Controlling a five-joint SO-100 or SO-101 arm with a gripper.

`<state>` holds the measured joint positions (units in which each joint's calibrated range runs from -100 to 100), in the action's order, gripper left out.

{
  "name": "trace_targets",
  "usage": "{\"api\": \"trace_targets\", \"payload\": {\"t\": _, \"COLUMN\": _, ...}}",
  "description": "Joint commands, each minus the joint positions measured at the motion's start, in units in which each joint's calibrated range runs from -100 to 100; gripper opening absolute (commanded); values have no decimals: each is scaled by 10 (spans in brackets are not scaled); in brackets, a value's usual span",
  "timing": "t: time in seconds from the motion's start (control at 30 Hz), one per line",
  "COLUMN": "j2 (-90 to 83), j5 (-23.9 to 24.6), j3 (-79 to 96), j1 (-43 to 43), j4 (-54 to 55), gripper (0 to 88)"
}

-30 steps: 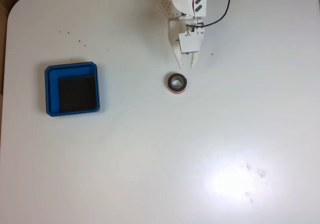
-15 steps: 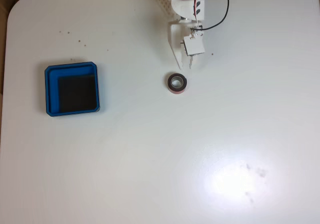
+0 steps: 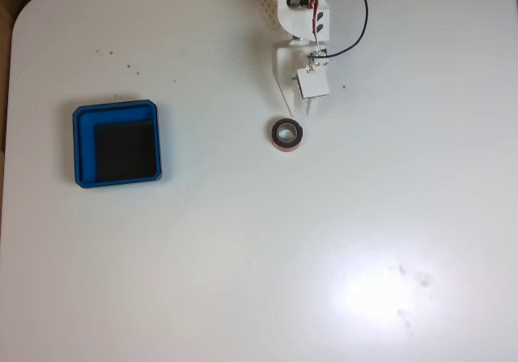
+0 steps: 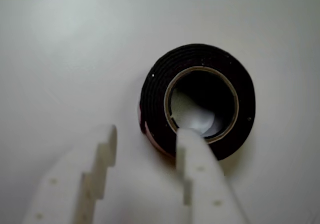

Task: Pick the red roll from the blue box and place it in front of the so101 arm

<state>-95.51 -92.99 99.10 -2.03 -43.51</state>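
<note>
The red roll (image 3: pixel 275 134) lies flat on the white table, apart from the blue box (image 3: pixel 78 147), which stands at the left in the fixed view with only its black floor showing. The white so101 arm (image 3: pixel 298 10) reaches down from the top edge. Its gripper (image 3: pixel 301 108) hangs just above the roll in the picture, open, with nothing between the fingers. In the wrist view the roll (image 4: pixel 155 98) shows its dark band and pale core. The gripper (image 4: pixel 147 136) sits at its near edge, one fingertip (image 4: pixel 192 146) overlapping the core and the other finger (image 4: pixel 102 149) left of it.
The white table (image 3: pixel 259 257) spreads wide below and to the right of the roll, with a bright glare patch (image 3: pixel 380 293) at the lower right. A few dark specks (image 3: pixel 129 69) lie near the top left. The table's rounded corner is at the upper left.
The arm has come down a little and its wrist has turned. The jaws stand as far apart as before. The roll and the box have not moved.
</note>
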Motion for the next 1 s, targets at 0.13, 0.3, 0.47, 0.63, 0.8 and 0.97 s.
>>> {"api": "trace_targets", "payload": {"t": 0.13, "j2": -31, "j5": -4, "j3": 9, "j1": 2, "j4": 20, "gripper": 109}}
{"api": "trace_targets", "payload": {"t": 0.3, "j2": -31, "j5": -5, "j3": 8, "j1": 1, "j4": 20, "gripper": 109}}
{"api": "trace_targets", "payload": {"t": 0.47, "j2": -30, "j5": -1, "j3": 7, "j1": -5, "j4": 19, "gripper": 106}}
{"api": "trace_targets", "payload": {"t": 0.63, "j2": -30, "j5": 0, "j3": 7, "j1": -6, "j4": 19, "gripper": 46}}
{"api": "trace_targets", "payload": {"t": 0.8, "j2": -30, "j5": -3, "j3": 7, "j1": -5, "j4": 19, "gripper": 5}}
{"api": "trace_targets", "payload": {"t": 0.97, "j2": -30, "j5": -3, "j3": 7, "j1": -4, "j4": 19, "gripper": 7}}
